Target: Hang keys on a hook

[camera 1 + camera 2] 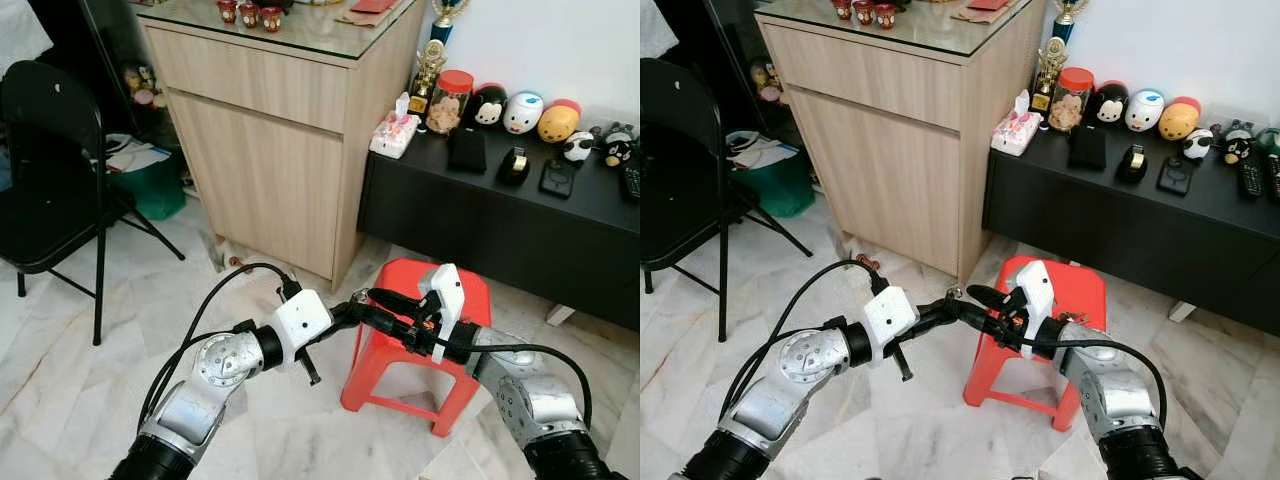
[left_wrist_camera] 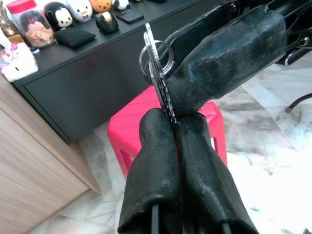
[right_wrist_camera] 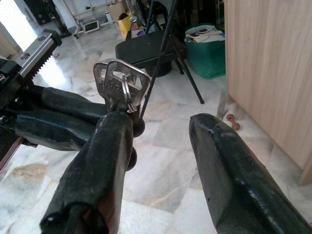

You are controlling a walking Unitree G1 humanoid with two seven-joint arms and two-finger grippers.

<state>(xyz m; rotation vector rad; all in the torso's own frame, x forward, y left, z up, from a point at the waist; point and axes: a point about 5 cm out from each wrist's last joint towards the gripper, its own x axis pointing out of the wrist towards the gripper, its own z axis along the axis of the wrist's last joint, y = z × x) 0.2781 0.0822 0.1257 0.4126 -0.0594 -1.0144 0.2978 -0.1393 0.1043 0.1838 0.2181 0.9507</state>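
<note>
Left wrist view: left tool [image 2: 174,122] pinches two keys [image 2: 157,63]; right tool [image 3: 161,131] spread.

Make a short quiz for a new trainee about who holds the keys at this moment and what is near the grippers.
1. True or false: the right gripper has its fingers shut on the keys.
2. What stands below the point where the two grippers meet? A) a red stool B) a green bin C) a folding chair
3. Fill in: the keys are clamped between the two fingers of the ____ gripper.

Key
1. False. Its fingers are apart, and the keys sit beside one of them.
2. A
3. left. The left gripper is shut on the keys.
</note>
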